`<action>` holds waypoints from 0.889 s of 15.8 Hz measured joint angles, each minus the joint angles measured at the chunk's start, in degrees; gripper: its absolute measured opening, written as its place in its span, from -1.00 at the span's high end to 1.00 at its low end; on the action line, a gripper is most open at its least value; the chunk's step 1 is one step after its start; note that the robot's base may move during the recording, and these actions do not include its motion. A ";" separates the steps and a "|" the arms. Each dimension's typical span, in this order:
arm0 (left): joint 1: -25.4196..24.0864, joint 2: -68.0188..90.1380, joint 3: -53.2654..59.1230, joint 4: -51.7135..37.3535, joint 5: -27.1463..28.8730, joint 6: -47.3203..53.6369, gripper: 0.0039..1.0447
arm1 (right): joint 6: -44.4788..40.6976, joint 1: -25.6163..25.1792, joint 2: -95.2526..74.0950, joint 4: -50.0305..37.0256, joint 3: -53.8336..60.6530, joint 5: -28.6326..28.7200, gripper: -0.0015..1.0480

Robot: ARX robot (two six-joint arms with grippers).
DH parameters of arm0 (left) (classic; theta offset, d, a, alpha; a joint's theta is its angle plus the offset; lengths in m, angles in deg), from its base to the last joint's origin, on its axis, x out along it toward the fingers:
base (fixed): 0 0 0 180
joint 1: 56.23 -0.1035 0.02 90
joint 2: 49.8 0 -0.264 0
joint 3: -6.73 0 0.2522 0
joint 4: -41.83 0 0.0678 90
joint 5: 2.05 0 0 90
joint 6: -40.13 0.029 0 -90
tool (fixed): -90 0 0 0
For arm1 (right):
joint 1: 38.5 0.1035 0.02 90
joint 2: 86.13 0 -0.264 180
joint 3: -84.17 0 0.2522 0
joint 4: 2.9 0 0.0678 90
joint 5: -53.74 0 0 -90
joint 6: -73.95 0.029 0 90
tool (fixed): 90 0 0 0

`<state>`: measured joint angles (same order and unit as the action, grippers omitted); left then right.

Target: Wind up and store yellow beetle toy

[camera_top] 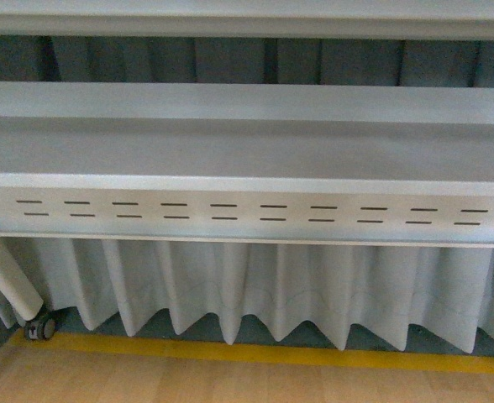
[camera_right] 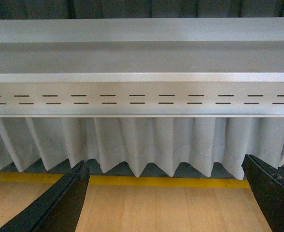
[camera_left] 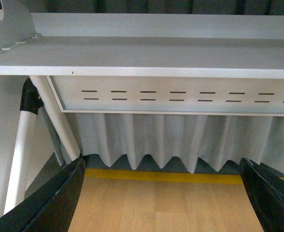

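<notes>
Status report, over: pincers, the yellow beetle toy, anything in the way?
Left pincer open, empty. Right pincer open, empty. Yellow beetle toy not in any view. Ahead: grey slotted rail, pleated curtain, nothing blocking.

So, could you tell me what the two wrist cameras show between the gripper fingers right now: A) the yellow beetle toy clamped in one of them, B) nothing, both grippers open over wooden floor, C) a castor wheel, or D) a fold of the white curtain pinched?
B: the left gripper and the right gripper both stand wide open, with only the wooden floor between their fingers; no toy shows.
</notes>
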<state>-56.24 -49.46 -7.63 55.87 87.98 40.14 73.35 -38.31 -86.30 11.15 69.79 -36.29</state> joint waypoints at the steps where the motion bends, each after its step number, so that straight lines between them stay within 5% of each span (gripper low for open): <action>1: 0.00 0.00 0.00 0.00 0.00 0.00 -0.88 | 0.00 0.00 0.00 0.00 0.00 0.00 -0.87; 14: 0.00 0.00 0.00 0.00 0.00 0.00 -0.88 | 0.00 0.00 0.00 0.00 0.00 0.00 -0.87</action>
